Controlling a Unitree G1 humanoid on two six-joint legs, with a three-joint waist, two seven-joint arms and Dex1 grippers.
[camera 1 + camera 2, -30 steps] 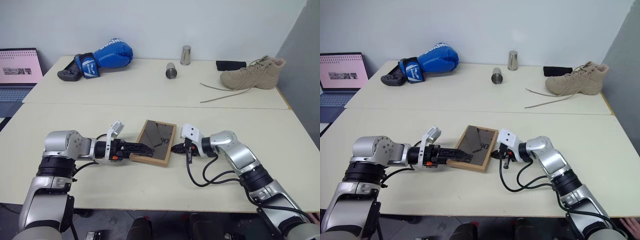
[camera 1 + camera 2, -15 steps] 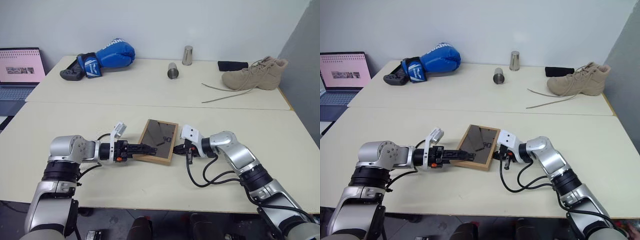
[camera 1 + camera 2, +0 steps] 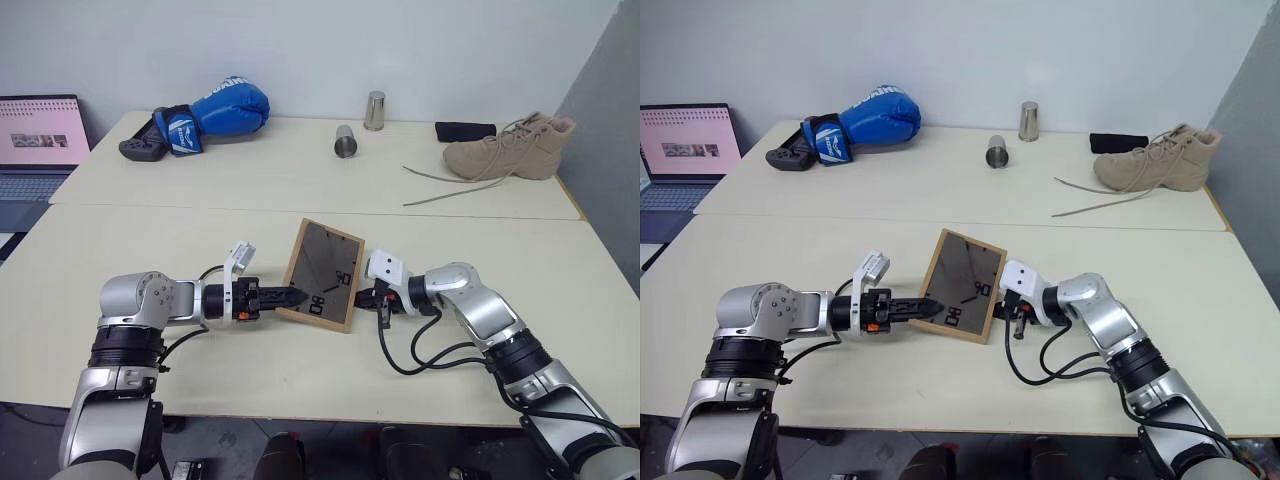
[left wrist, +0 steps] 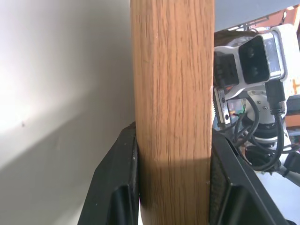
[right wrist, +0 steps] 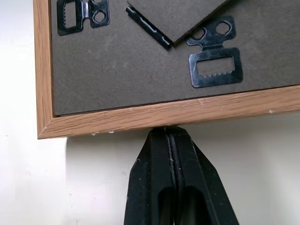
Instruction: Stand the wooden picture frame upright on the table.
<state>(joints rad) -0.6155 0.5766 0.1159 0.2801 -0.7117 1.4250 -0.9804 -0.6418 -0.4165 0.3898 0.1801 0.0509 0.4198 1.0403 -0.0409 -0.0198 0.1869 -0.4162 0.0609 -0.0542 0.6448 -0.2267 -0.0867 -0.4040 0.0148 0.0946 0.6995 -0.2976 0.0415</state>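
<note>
Frame: the wooden picture frame (image 3: 322, 274) was tilted up on the near half of the desk (image 3: 180, 240), between the two grippers, its dark grey back panel facing the camera and its near short edge low by the desktop.
Back panel: metal hanger clips (image 5: 213, 65) and the edge of the fold-out stand (image 5: 178, 16) showed on it.
Left gripper: the left gripper (image 3: 290, 296) was clamped on the frame's left wooden edge; in the left wrist view one black finger (image 4: 123, 183) sat on each side of the wood.
Right gripper: the right gripper (image 3: 362, 296) had its two fingers pressed together, tips meeting the frame's right wooden edge from outside, nothing between them.
Far half of desk: a blue boxing glove (image 3: 215, 110) lay at far left beside a dark handheld device (image 3: 138, 149); a metal cup (image 3: 343, 141) lay on its side near the middle, with a second metal cup (image 3: 373, 111) upright behind it.
Far right: a tan boot (image 3: 505, 148) with trailing laces lay next to a flat black object (image 3: 464, 130).
Off the desk: a laptop (image 3: 38, 140) with a pink screen stood at the far left.
</note>
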